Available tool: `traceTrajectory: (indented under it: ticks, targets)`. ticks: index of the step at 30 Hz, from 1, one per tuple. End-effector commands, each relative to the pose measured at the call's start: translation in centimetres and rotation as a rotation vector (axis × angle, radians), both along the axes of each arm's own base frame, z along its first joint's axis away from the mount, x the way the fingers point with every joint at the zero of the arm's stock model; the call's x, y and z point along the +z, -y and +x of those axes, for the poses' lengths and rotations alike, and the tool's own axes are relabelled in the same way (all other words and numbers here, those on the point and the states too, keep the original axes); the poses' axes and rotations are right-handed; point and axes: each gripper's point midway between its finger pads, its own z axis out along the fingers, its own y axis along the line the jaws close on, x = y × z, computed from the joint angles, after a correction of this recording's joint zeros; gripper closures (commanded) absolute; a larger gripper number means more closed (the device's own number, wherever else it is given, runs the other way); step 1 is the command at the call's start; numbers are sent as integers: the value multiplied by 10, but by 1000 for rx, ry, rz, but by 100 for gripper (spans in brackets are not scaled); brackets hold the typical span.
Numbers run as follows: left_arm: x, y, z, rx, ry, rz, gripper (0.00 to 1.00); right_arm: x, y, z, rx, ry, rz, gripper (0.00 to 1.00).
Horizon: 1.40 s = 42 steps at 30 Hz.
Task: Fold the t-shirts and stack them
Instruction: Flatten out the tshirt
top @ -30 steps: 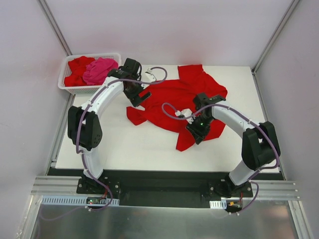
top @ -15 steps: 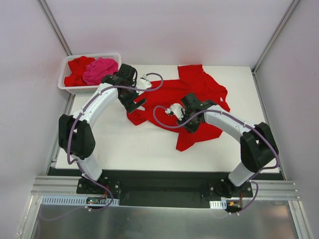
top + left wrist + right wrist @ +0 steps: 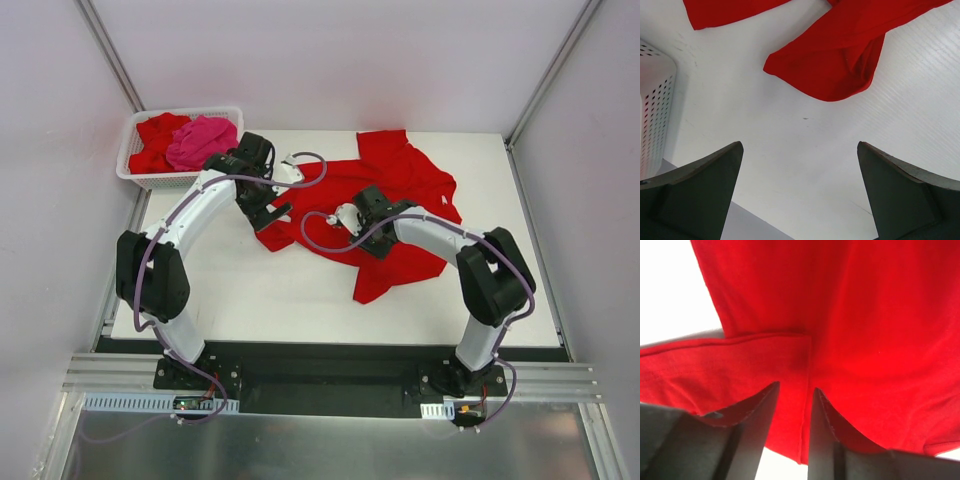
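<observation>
Reporting current state: one red t-shirt (image 3: 405, 180) lies spread but rumpled across the middle and far right of the white table (image 3: 240, 295), unfolded, with one sleeve (image 3: 830, 70) pointing toward the left arm. Left gripper (image 3: 799, 150) hangs with jaws wide apart above bare table just short of that sleeve, touching nothing; the white lattice basket (image 3: 655, 100) shows at the edge of its wrist view. Right gripper (image 3: 795, 390) is down on the shirt's middle, jaws narrow, with a hemmed, seamed edge of the red cloth running into the gap between the fingers (image 3: 752, 415). That edge is not actually clamped, just sitting there. Basket sits at the far-left table corner, holding a pink t-shirt (image 3: 203, 140) bunched beside a second red t-shirt (image 3: 155, 135), both crumpled.
</observation>
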Motion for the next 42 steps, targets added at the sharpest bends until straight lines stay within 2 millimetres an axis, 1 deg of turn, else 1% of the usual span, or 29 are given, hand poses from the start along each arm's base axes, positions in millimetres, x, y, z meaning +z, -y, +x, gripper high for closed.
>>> traceTrajectory:
  ticks: [1, 4, 7, 13, 18, 19, 22, 24, 25, 26, 27, 28, 29, 31, 32, 34, 35, 36, 38, 39, 42]
  targets:
    - [17, -8, -5, -10, 47, 21, 1, 17, -16, 10, 13, 10, 43, 58]
    - [18, -9, -5, -9, 46, 21, 1, 17, -16, 10, 25, -1, 43, 55]
    - [17, -9, -6, -9, 45, 20, 1, 10, -16, 10, 35, -17, 29, 52]
    - [16, -11, -10, -12, 41, 27, 1, -3, -17, 4, 54, -71, 19, 53]
    - [15, -13, -13, -17, 39, 33, 1, -10, -17, 2, 58, -102, -1, 54]
    - [15, -13, -12, -17, 40, 32, 1, -11, -17, 3, 59, -106, -4, 57]
    - [15, -13, -13, -17, 40, 32, 1, -10, -18, 4, 62, -106, -4, 72]
    - [16, -13, -13, -19, 43, 31, 1, -9, -18, 3, 67, -108, -7, 80]
    - [14, -13, -13, -19, 37, 33, 1, -8, -17, 3, 65, -109, -8, 90]
    - [14, -13, -13, -19, 37, 33, 1, -5, -17, 2, 65, -106, -6, 96]
    - [14, -13, -12, -19, 37, 33, 1, -3, -16, -1, 66, -113, -8, 99]
    - [14, -13, -12, -19, 37, 33, 1, -1, -14, -2, 67, -115, -10, 99]
    - [13, -13, -13, -21, 34, 34, 1, 5, -9, -8, 62, -124, -15, 99]
    - [13, -13, -12, -21, 35, 35, 1, 11, -2, -17, 58, -138, -25, 99]
    - [13, -13, -12, -24, 37, 36, 1, 17, 4, -26, 61, -145, -31, 99]
    - [13, -13, -12, -27, 37, 37, 1, 23, 13, -37, 66, -157, -41, 99]
    - [13, -13, -12, -29, 38, 40, 1, 25, 19, -46, 64, -177, -54, 99]
    - [13, -13, -12, -30, 38, 39, 1, 29, 21, -57, 69, -199, -31, 99]
    - [12, -13, -12, -33, 36, 41, 1, 33, 27, -73, 64, -236, -31, 98]
    - [12, -13, -11, -33, 36, 41, 1, 39, 30, -80, 59, -235, -19, 99]
    - [13, -12, -9, -36, 39, 40, 1, 45, 37, -104, 51, -288, -5, 99]
